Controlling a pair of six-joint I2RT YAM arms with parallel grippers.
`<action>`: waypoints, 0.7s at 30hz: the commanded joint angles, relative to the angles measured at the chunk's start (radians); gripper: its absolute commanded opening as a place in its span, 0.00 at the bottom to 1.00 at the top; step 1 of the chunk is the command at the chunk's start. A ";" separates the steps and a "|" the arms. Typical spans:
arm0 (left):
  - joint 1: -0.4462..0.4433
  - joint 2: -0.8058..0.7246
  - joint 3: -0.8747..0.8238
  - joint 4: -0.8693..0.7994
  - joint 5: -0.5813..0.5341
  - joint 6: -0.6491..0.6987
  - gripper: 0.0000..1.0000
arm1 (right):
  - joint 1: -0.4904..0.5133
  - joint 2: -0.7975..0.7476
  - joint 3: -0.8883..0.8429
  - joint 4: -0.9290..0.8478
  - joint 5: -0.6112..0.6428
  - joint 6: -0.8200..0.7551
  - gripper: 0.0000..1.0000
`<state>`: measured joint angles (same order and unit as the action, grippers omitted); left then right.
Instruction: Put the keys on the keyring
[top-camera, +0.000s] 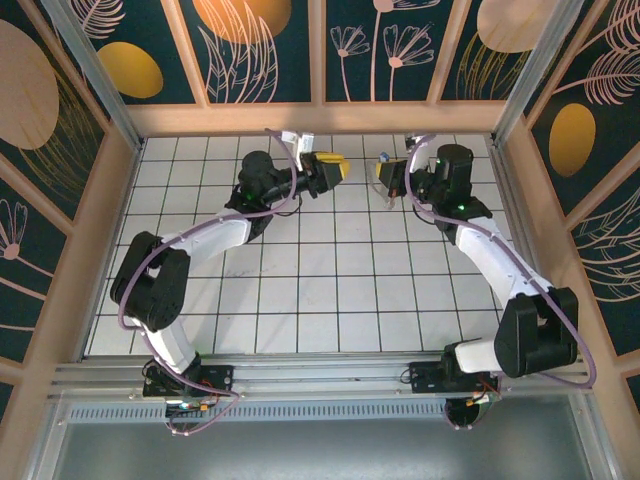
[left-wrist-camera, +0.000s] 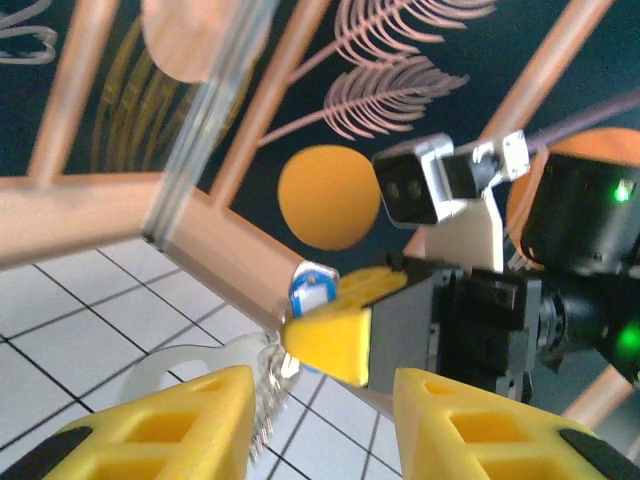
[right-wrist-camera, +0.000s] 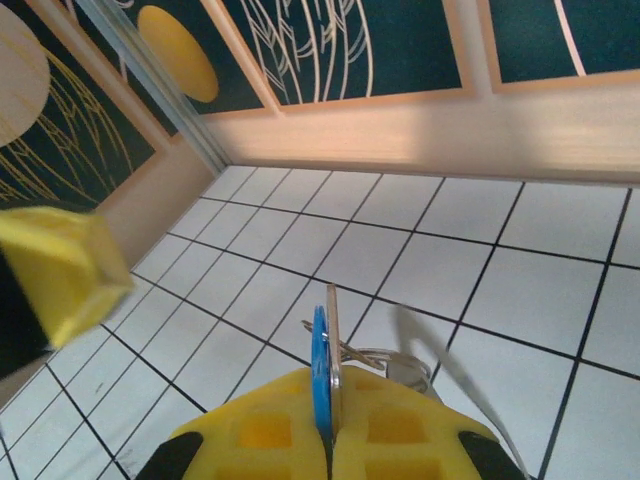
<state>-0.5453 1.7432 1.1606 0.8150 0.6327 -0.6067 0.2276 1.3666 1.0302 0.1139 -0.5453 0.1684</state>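
My right gripper (right-wrist-camera: 328, 388) is shut on the keys: the blue head (right-wrist-camera: 320, 350) stands edge-on between the yellow fingers, with a thin tan flat piece (right-wrist-camera: 333, 325) pressed against it. A thin metal ring (right-wrist-camera: 378, 353) of the keyring hangs just behind the fingertips, and a blurred grey band trails from it. In the left wrist view the blue head (left-wrist-camera: 312, 288) sits at the right arm's yellow fingertip (left-wrist-camera: 330, 340), and a silver toothed blade (left-wrist-camera: 265, 400) hangs below. My left gripper (left-wrist-camera: 322, 420) is open just across from them, holding nothing. Both grippers (top-camera: 335, 170) (top-camera: 388, 182) face each other above the far tiles.
The white tiled floor (top-camera: 320, 290) lies below both arms. The wooden back wall (top-camera: 320, 118) is close behind the grippers, with side walls at the left (top-camera: 95, 220) and right (top-camera: 535, 210). The gap between the two grippers is about one tile.
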 joint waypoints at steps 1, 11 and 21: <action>0.006 -0.072 -0.026 0.018 -0.117 0.007 0.41 | -0.010 0.021 0.021 0.011 0.013 -0.015 0.00; 0.006 -0.128 -0.082 -0.008 -0.176 0.019 0.43 | -0.014 0.111 0.031 0.057 0.002 0.009 0.00; 0.006 -0.139 -0.082 -0.034 -0.183 0.033 0.43 | -0.040 0.298 0.173 0.076 -0.027 0.039 0.00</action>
<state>-0.5434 1.6421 1.0824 0.7849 0.4606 -0.5987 0.1974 1.6325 1.1374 0.1314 -0.5468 0.1890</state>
